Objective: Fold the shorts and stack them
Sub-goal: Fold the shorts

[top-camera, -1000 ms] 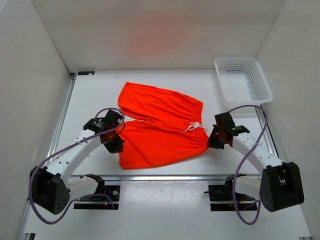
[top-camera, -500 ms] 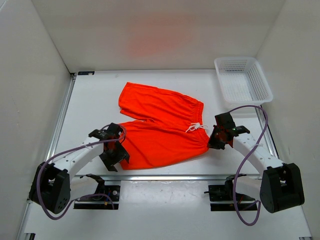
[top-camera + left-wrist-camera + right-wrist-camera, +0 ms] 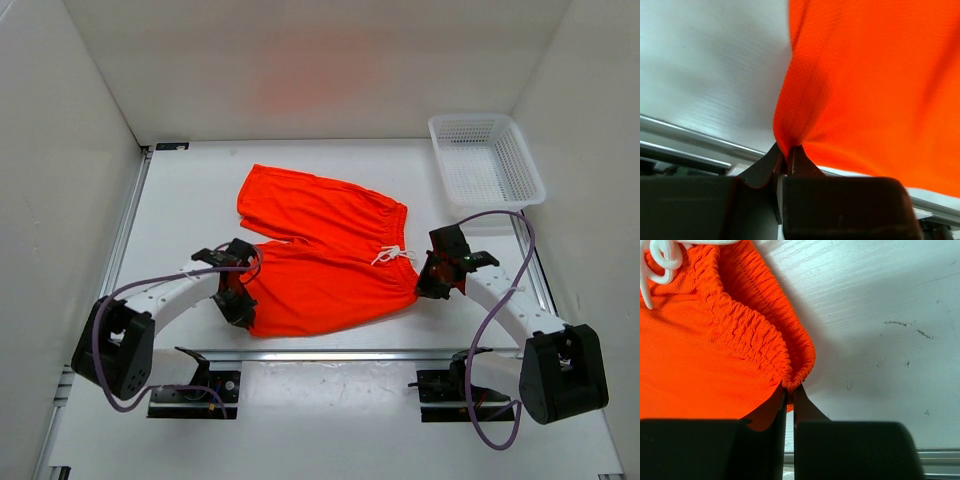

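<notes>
The orange shorts [image 3: 320, 250] lie spread on the white table, waistband to the right with a white drawstring bow [image 3: 392, 255]. My left gripper [image 3: 241, 305] is shut on the near left hem corner of the shorts [image 3: 790, 135], the fabric pinched between its fingertips. My right gripper [image 3: 422, 287] is shut on the near end of the gathered waistband [image 3: 797, 372]. The bow [image 3: 660, 260] shows at the upper left of the right wrist view.
A white mesh basket [image 3: 485, 158] stands at the back right corner. White walls enclose the table on three sides. A metal rail [image 3: 330, 352] runs along the near table edge, just behind the arm bases.
The left gripper opened, swung down toward the near left hem corner, and closed on it. The right arm has stayed in place, holding the waistband.
</notes>
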{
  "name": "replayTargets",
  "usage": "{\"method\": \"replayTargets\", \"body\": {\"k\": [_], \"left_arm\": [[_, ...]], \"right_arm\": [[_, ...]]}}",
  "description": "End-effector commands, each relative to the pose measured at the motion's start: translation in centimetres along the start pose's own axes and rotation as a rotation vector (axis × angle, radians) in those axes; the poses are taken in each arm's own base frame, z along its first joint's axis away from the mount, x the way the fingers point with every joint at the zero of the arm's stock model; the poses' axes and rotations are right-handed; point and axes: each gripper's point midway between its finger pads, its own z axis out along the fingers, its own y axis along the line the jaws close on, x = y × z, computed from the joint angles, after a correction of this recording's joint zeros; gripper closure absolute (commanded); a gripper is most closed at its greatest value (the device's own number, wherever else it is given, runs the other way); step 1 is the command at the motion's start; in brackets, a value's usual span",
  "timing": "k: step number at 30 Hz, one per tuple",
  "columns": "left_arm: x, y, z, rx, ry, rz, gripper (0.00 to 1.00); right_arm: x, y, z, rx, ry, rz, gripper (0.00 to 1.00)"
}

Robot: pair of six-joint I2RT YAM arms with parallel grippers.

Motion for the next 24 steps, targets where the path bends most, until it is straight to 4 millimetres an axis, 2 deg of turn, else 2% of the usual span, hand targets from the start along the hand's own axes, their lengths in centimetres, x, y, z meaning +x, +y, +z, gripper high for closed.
{"method": "replayTargets", "body": {"k": [1, 4, 5, 6, 7, 8, 9, 11, 12, 13, 14, 15, 16, 17, 18, 19, 20, 21, 22, 23, 24], "left_arm": [[-2.6, -1.5, -4.3, 0.063, -0.148, 0.003, 0.90], [-4.9, -2.2, -8.9, 0.082, -0.256, 0.005, 0.90], [-5.7, -2.4, -10.3, 0.099, -0.286, -0.006, 0.90], [-6.7, -2.5, -11.4, 0.103, -0.308, -0.023, 0.90], [-8.1, -3.3, -13.3, 0.116, -0.346, -0.011, 0.90], [-9.0, -3.8, -14.2, 0.130, -0.363, -0.011, 0.90], [-10.8, -4.6, -16.3, 0.162, -0.413, -0.018, 0.90], [-12.9, -5.7, -17.1, 0.155, -0.424, -0.022, 0.90], [-14.2, -6.0, -17.8, 0.160, -0.439, -0.035, 0.90], [-15.7, -7.1, -20.1, 0.197, -0.491, -0.034, 0.90], [-17.0, -7.7, -19.7, 0.173, -0.491, -0.036, 0.90], [-18.9, -8.3, -21.6, 0.203, -0.533, -0.051, 0.90], [-19.8, -8.9, -22.0, 0.211, -0.535, -0.052, 0.90], [-21.1, -9.8, -21.1, 0.193, -0.514, -0.049, 0.90], [-23.0, -10.6, -23.1, 0.230, -0.560, -0.066, 0.90], [-23.7, -11.6, -23.5, 0.246, -0.564, -0.045, 0.90], [-25.2, -12.3, -22.1, 0.218, -0.542, -0.054, 0.90], [-26.1, -13.1, -22.4, 0.225, -0.554, -0.045, 0.90], [-27.4, -13.9, -24.4, 0.263, -0.601, -0.045, 0.90], [-29.0, -14.5, -23.0, 0.244, -0.587, -0.055, 0.90], [-29.5, -15.2, -23.0, 0.251, -0.583, -0.042, 0.90]], "right_arm": [[-0.2, -0.3, -0.3, 0.017, -0.004, -0.015, 1.00], [-0.5, -0.2, -0.7, 0.025, -0.008, -0.016, 1.00], [-1.3, 0.3, -1.2, 0.013, -0.024, -0.024, 1.00], [-1.4, 0.4, -1.6, 0.011, -0.026, -0.024, 1.00], [-1.7, 0.4, -1.9, 0.018, -0.035, -0.024, 1.00], [-2.3, 0.8, -2.3, 0.009, -0.047, -0.024, 1.00], [-2.4, 0.9, -2.6, 0.012, -0.044, -0.024, 1.00], [-3.6, 1.6, -3.5, 0.000, -0.078, -0.023, 1.00], [-3.5, 1.5, -3.7, 0.012, -0.061, -0.023, 1.00], [-3.7, 1.7, -3.7, 0.018, -0.054, -0.024, 1.00], [-4.7, 2.5, -4.2, 0.002, -0.075, -0.014, 1.00], [-4.9, 2.4, -4.0, 0.020, -0.066, -0.014, 1.00], [-5.4, 2.5, -4.1, 0.027, -0.063, -0.006, 1.00], [-6.6, 3.4, -4.6, 0.010, -0.086, -0.005, 1.00], [-6.8, 3.5, -4.1, 0.026, -0.064, -0.006, 1.00], [-7.6, 3.8, -4.1, 0.027, -0.070, 0.002, 1.00], [-9.1, 4.9, -4.7, 0.007, -0.097, 0.003, 1.00], [-9.4, 5.1, -4.1, 0.023, -0.075, 0.003, 1.00], [-10.2, 5.4, -4.0, 0.017, -0.076, 0.014, 1.00], [-10.9, 5.9, -3.9, 0.014, -0.081, 0.014, 1.00], [-12.2, 6.4, -3.8, 0.022, -0.079, 0.014, 1.00]]}}
